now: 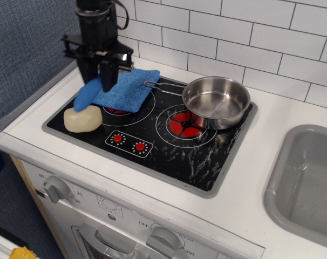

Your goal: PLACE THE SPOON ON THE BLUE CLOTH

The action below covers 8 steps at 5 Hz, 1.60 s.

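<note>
My gripper (pixel 100 75) hangs over the back left of the stove, shut on the spoon. The spoon's ribbed blue handle (pixel 87 95) slants down to the left from the fingers; its metal bowl is hidden behind them. The blue cloth (pixel 128 89) lies flat on the back left burner, just right of and below the gripper. The handle's tip hangs just above the cream lump.
A cream rounded lump (pixel 82 118) sits on the stove's front left. A steel pan (pixel 216 101) with a thin wire handle (pixel 159 84) stands on the back right burner. A grey sink (pixel 306 183) is at the right. A white tiled wall is behind.
</note>
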### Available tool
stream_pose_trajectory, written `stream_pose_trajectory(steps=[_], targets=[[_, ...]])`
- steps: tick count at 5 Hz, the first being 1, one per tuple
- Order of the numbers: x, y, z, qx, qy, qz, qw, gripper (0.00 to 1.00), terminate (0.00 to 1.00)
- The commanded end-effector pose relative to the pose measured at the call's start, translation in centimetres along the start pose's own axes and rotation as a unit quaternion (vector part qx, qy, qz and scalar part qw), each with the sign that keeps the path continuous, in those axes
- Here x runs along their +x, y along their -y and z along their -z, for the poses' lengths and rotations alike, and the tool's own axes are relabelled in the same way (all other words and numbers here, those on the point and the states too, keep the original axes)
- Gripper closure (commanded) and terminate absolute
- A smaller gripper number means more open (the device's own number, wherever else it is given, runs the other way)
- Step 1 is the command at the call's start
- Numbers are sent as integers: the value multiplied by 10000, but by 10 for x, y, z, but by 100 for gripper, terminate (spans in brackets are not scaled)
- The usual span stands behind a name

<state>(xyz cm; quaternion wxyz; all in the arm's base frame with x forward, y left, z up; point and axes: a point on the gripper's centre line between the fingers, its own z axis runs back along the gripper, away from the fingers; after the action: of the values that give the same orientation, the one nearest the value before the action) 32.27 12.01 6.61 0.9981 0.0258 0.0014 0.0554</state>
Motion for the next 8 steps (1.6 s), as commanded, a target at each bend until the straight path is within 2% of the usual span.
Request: stream_pose_trajectory(steps=[1,3,4,5,6,7,8], targets=[[39,-23,4,217,168,58,9996,100,0],[55,-36,19,319,68,-17,9995,100,0],[54,-36,28,212,30,-141,9997,100,0],[54,-31,27,134,56,-143,9998,0,0],[55,-25,16,170,167,19,9997,0,0],[54,-17,-10,309,483,195,9982,0,0],[48,-9,-23,341,658,266,9969,0,0]])
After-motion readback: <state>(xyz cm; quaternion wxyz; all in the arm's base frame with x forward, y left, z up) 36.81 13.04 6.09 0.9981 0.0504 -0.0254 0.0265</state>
